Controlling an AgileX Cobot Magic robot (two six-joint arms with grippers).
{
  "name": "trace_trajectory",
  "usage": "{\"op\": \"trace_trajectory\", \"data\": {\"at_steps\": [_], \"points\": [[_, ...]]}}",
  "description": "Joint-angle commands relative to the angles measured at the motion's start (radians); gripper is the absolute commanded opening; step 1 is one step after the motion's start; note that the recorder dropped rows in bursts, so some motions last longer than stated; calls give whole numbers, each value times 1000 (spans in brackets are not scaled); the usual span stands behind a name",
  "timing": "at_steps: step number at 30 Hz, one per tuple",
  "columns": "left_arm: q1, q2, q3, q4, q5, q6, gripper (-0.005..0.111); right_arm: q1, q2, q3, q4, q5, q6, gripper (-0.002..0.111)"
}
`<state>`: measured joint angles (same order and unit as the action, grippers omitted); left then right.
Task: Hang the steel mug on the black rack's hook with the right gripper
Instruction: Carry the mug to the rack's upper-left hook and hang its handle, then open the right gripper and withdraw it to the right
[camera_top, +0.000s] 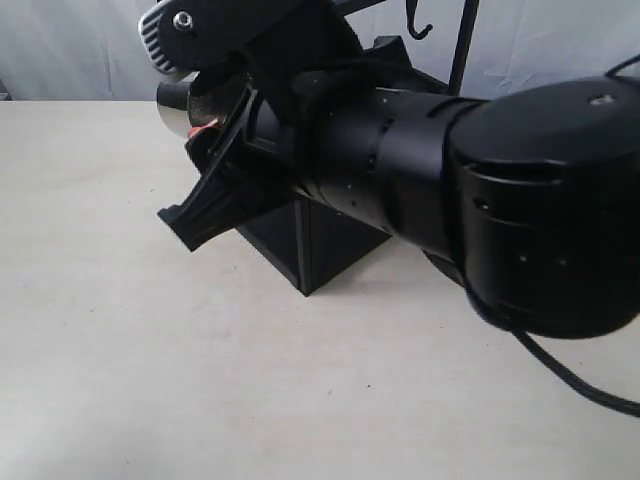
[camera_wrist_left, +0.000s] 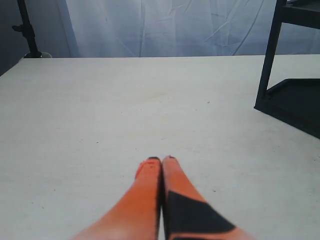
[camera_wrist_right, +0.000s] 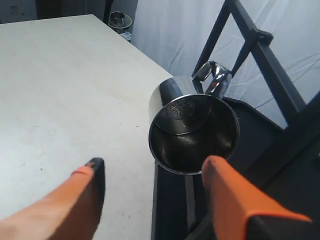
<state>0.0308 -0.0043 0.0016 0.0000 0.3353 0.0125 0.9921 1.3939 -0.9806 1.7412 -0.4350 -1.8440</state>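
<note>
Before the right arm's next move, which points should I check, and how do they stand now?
1. Right gripper jaws open: ok, spread either side of the mug.
2. Mug free of both fingers: cannot tell; one overlaps the rim.
3. Handle on a hook: cannot tell; it sits by a bar of the rack, hook hidden.
4. Left gripper out of the way: ok, shut, low over the table.

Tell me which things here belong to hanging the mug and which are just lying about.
For the job: small shiny steel mug; tall black metal rack with its J-shaped hook; open right pincer.
Lying about: shut orange left pincer; small metal cup at the far table edge; thin black stand pole.
</note>
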Motion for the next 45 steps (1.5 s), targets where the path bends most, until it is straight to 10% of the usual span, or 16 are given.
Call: {"op": "trace_trajectory", "data": {"at_steps": [1, 7, 13, 24, 37, 45], "points": [[-5, 4, -2, 0, -8, -5, 0, 10, -51, 26, 3, -9, -7, 57], [-5, 4, -2, 0, -8, -5, 0, 13, -94, 29, 3, -2, -7, 51], [-5, 4, -2, 0, -8, -5, 0, 87, -160, 29, 3, -23, -44, 0], [-5, 4, -2, 0, -8, -5, 0, 135, -254, 27, 3, -210, -36, 0], [-5, 4, -2, 0, -8, -5, 0, 124, -385, 122, 3, -423, 547, 0], [-5, 4, -2, 0, -8, -5, 0, -292, -703, 431, 3, 231, 705, 0]]}}
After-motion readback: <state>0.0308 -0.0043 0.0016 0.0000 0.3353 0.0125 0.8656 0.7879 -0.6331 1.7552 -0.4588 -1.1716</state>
